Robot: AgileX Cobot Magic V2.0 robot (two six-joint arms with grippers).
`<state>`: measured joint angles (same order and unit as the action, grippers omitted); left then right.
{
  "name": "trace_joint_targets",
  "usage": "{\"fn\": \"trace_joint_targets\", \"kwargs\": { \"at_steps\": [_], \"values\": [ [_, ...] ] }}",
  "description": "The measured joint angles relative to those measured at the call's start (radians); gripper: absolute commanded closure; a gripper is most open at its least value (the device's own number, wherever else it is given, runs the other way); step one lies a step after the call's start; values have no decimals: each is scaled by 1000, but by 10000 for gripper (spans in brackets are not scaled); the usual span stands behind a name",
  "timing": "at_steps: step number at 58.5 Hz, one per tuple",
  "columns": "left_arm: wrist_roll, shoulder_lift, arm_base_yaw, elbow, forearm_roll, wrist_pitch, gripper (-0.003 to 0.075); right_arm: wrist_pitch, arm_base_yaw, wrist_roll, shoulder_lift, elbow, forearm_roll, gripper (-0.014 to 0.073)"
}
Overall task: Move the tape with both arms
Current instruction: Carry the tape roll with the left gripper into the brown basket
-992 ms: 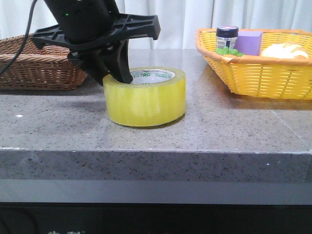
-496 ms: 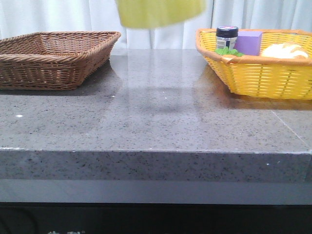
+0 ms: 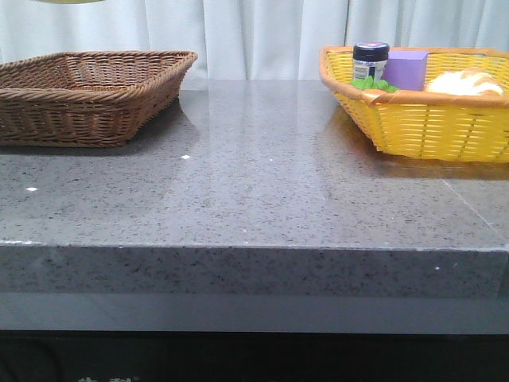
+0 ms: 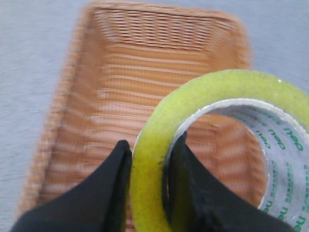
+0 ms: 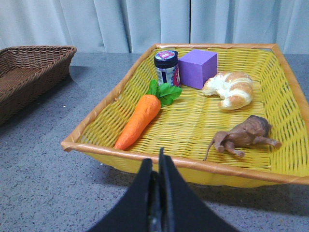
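Already clamped in the left gripper [image 4: 147,186]: the tape [image 4: 217,154], one finger inside the core, one outside the wall, hole facing the wrist camera. Hanging high above the brown basket [image 4: 145,96], well left of the right gripper [image 5: 158,203]. Pressed shut on nothing, waiting near the yellow basket [image 5: 159,157].

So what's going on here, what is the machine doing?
The left gripper holds the roll of yellow tape in the air, one finger inside the core and one outside, pinching the roll's wall, with the brown basket below it. The right gripper is shut and holds nothing, near the yellow basket of toys. No handover yet.
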<state>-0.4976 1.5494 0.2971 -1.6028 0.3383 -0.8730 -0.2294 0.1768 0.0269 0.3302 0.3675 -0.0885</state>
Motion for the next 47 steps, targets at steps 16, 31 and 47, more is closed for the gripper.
{"fn": "trace_joint_targets", "kwargs": {
  "at_steps": [16,31,47],
  "values": [
    [20,96,-75,0,11,16,687,0,0,0,0,0,0,662],
    [26,220,-75,0,4,24,686,0,0,0,0,0,0,662],
    [38,246,-75,0,-4,12,572,0,0,0,0,0,0,662]
  ]
}}
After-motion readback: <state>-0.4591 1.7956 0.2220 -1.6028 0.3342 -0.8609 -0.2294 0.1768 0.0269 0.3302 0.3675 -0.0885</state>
